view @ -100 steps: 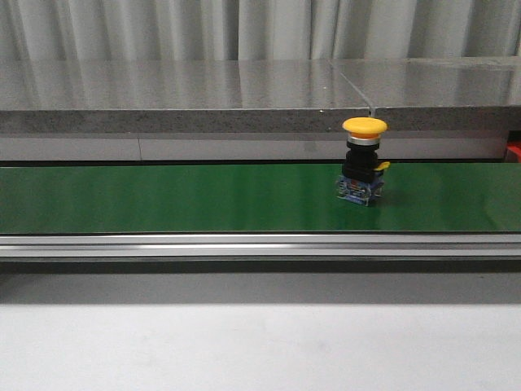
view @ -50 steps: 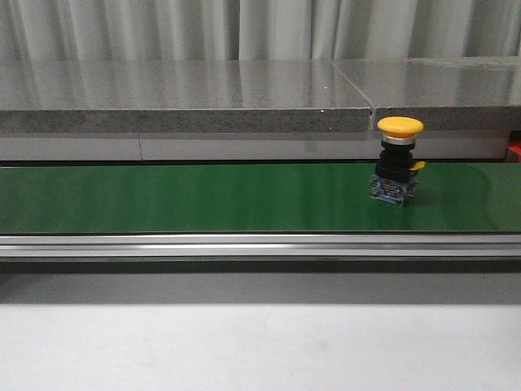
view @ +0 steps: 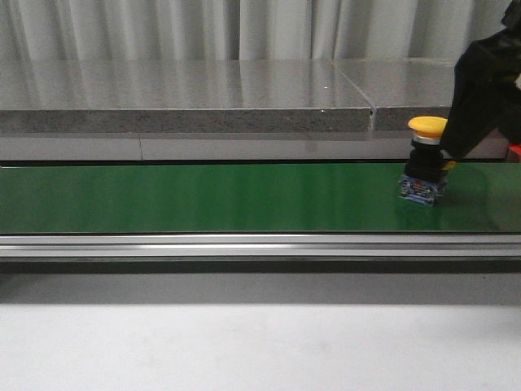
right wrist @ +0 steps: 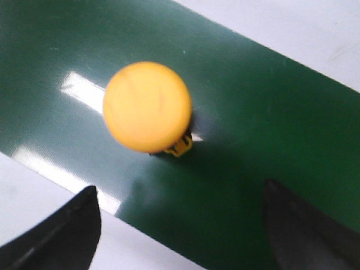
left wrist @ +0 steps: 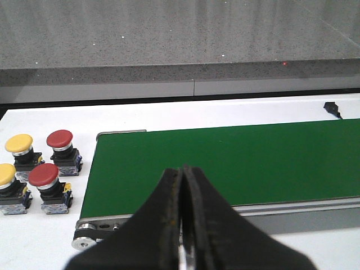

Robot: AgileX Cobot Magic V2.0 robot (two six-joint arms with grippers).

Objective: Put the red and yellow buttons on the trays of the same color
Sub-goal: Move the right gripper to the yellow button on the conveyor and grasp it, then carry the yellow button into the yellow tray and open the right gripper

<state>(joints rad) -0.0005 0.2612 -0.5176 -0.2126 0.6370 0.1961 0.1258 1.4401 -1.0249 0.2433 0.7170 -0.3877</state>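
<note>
The long green belt (view: pixel 203 198) lies across the white table (view: pixel 244 346). At about 3 o'clock on it stands the round yellow-capped button (view: pixel 425 161). The right pincer (right wrist: pixel 180 225) hangs above it, spread wide. The left pincer (left wrist: pixel 183 225) is pressed together, empty.

Right arm (view: pixel 487 90), upper right of front view: black, bulky, angular. Left gripper (left wrist: pixel 184 225): matte black tapered fingers. Right gripper (right wrist: pixel 180 230): black fingers w/ rounded tips.

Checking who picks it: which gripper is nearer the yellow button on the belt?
Right gripper, open above the yellow button. Left gripper is shut, far at the belt's other end.
</note>
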